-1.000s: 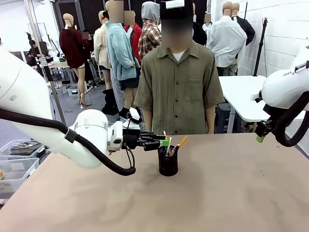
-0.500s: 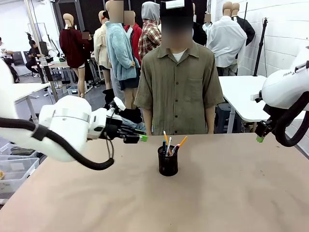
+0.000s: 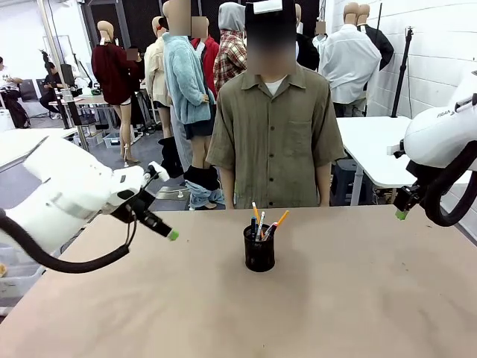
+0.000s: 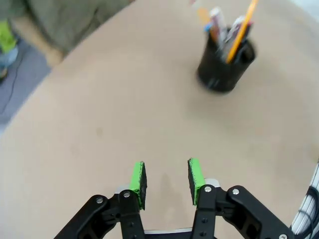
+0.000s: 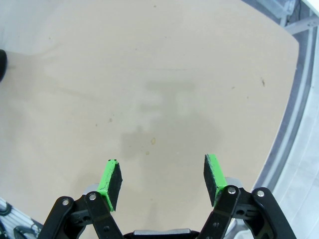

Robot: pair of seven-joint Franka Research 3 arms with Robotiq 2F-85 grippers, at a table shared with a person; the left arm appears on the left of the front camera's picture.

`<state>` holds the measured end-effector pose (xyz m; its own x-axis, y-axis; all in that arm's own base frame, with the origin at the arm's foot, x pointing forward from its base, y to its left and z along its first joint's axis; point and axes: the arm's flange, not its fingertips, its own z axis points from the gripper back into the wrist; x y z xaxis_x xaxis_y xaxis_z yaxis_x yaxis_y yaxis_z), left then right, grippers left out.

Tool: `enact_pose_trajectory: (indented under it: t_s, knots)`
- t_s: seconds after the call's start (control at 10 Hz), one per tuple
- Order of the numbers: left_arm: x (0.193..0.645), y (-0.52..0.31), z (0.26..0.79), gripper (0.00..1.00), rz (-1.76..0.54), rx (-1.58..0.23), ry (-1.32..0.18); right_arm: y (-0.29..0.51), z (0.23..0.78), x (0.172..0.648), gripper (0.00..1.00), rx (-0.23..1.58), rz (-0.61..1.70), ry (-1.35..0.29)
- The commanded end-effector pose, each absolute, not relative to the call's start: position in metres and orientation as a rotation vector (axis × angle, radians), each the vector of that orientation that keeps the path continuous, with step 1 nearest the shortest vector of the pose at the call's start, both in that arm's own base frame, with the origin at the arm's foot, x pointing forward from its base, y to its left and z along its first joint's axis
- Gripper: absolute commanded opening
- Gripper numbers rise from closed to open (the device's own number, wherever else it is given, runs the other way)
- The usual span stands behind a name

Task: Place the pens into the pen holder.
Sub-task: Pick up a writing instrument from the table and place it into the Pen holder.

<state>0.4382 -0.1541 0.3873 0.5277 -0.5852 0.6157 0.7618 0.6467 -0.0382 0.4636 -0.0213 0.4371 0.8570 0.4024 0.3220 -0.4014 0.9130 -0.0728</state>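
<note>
Front view: the pen holder (image 3: 259, 257) stands mid-table with several pens (image 3: 260, 223) upright in it, well to the right of the left gripper (image 3: 165, 231), whose jaws are partly parted and empty. Right gripper (image 5: 162, 178) hangs wide open over bare table (image 5: 149, 74), holding nothing. No loose pens show, so the placing step looks finished; the next move likely calls only for keeping both arms clear of the holder

Person (image 3: 274, 134) behind tan table (image 3: 335, 298); bins, probably (image 3: 19, 265).
</note>
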Motion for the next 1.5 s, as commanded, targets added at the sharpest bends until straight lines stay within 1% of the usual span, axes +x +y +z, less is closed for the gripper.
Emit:
enact_pose_trajectory:
  t_s: [0.0,0.2,0.3,0.4,0.5,0.6,0.7,0.9,1.1,1.2,1.4]
  knots:
    - [0.440,-0.153,0.438,0.47,-0.724,-0.259,-0.368,-0.021,0.435,0.464,0.82,-0.035,0.423,-0.343]
    - [0.438,-0.139,0.435,0.47,-0.637,-0.121,-0.255,-0.021,0.435,0.464,0.82,-0.035,0.423,-0.343]
    - [0.435,-0.133,0.437,0.47,-0.607,-0.085,-0.222,-0.021,0.435,0.464,0.82,-0.035,0.423,-0.343]
    - [0.433,-0.129,0.435,0.62,-0.576,-0.064,-0.186,-0.021,0.435,0.464,0.82,-0.035,0.423,-0.343]
    - [0.434,-0.125,0.430,0.82,-0.532,-0.031,-0.155,-0.021,0.435,0.464,0.82,-0.035,0.423,-0.343]
    - [0.436,-0.120,0.425,1.00,-0.491,-0.027,-0.163,-0.021,0.435,0.464,0.82,-0.035,0.423,-0.343]
    - [0.437,-0.117,0.423,1.00,-0.465,-0.041,-0.171,-0.021,0.435,0.464,0.82,-0.035,0.423,-0.343]
    - [0.431,-0.110,0.415,1.00,-0.406,-0.001,-0.174,-0.021,0.435,0.464,0.82,-0.035,0.423,-0.343]
    - [0.414,-0.109,0.406,1.00,-0.412,-0.034,-0.231,-0.021,0.435,0.464,0.82,-0.035,0.423,-0.343]
    - [0.433,-0.107,0.415,1.00,-0.429,-0.037,-0.161,-0.021,0.435,0.464,0.82,-0.035,0.423,-0.343]
    - [0.433,-0.107,0.415,1.00,-0.429,-0.037,-0.161,-0.021,0.435,0.464,0.82,-0.035,0.423,-0.343]
